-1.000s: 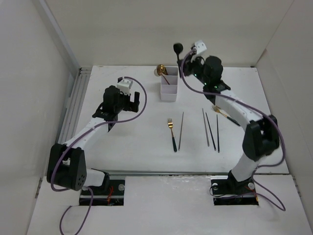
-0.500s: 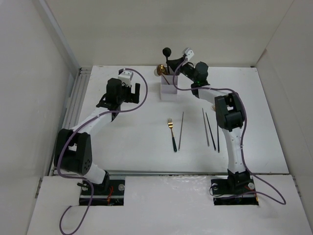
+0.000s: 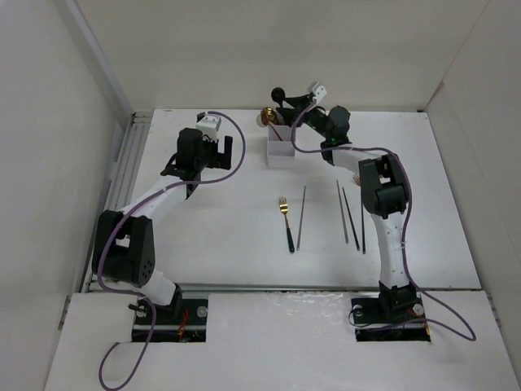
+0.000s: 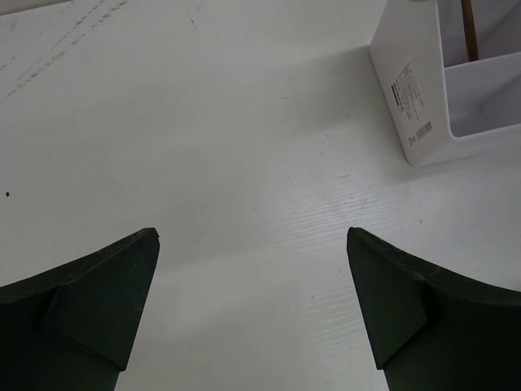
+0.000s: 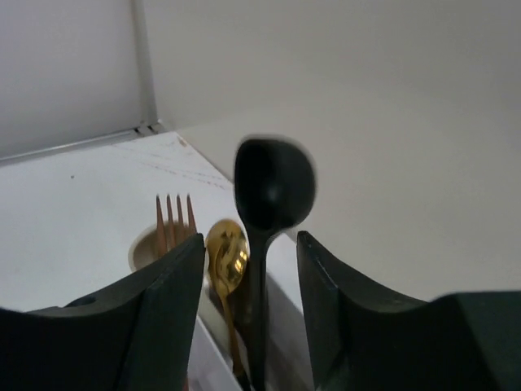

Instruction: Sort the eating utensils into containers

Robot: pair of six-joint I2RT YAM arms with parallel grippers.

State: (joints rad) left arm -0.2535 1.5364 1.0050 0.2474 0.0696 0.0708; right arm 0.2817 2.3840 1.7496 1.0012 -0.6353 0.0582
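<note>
Gold at the tines and black at the handle, a fork (image 3: 286,221) lay flat on the white table (image 3: 220,236), nearest the arm bases, tines pointing away from them. Thin dark chopsticks (image 3: 300,217) lay alongside it, also on the table. One was just to the fork's right, and three more sat in a loose group further right, close beside the right arm. None of them was in a compartment.

Further back on the left, the left gripper (image 4: 252,236) hung over bare table with its jaws spread wide and nothing between them. The white organiser (image 3: 281,155) stood ahead of it and to its right, apart from both fingers.

The organiser's three compartments ran away from the arms. A brown handle (image 4: 468,28) leaned inside one of them. At the far end a copper fork (image 5: 175,218) and a gold spoon (image 5: 226,252) stood upright, heads up.

Farthest back, the right gripper (image 5: 250,240) reached over that far end. A black spoon (image 5: 274,181) stood upright between its fingers (image 5: 175,277), bowl up and slightly blurred. The jaws were parted, with a gap on each side of the handle, so the spoon was released. Its lower end was hidden, and which compartment took it could not be told.
</note>
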